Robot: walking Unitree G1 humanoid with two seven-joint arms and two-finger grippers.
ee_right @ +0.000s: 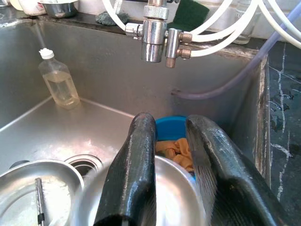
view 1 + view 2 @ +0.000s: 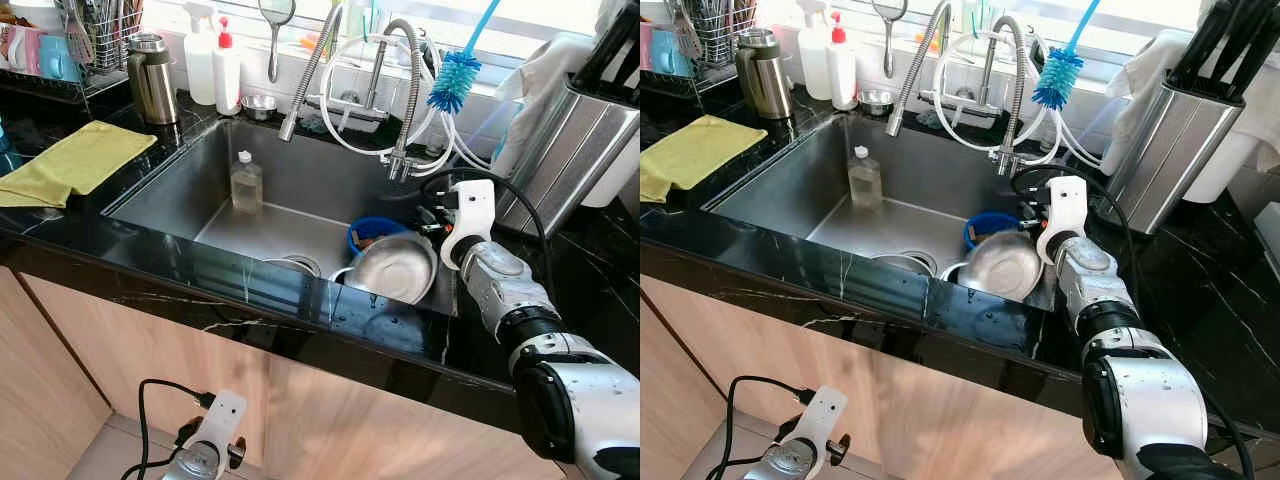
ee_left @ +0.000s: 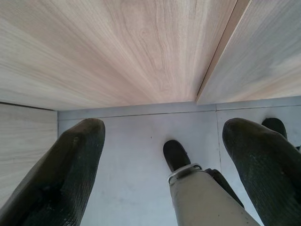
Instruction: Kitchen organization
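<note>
Left gripper (image 3: 162, 174) hangs idle low before the wooden cabinet doors (image 3: 141, 47), fingers spread wide and empty. Inside the sink (image 2: 170, 180), a clear bottle (image 2: 246, 183) stands at the back. Right gripper (image 1: 171, 155) hovers directly over the steel bowl (image 2: 395, 265), its fingers slightly parted, gripping nothing.

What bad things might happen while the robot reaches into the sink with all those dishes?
The right claw hangs open just over the steel bowl, which leans on the blue bowl. A nudge might make it slide and clang into the sink.

The white hoses and faucet head hang right above the claw, so lifting up could snag them.

The clear bottle stands upright on the sink floor, so sliding dishes might tip it.
</note>
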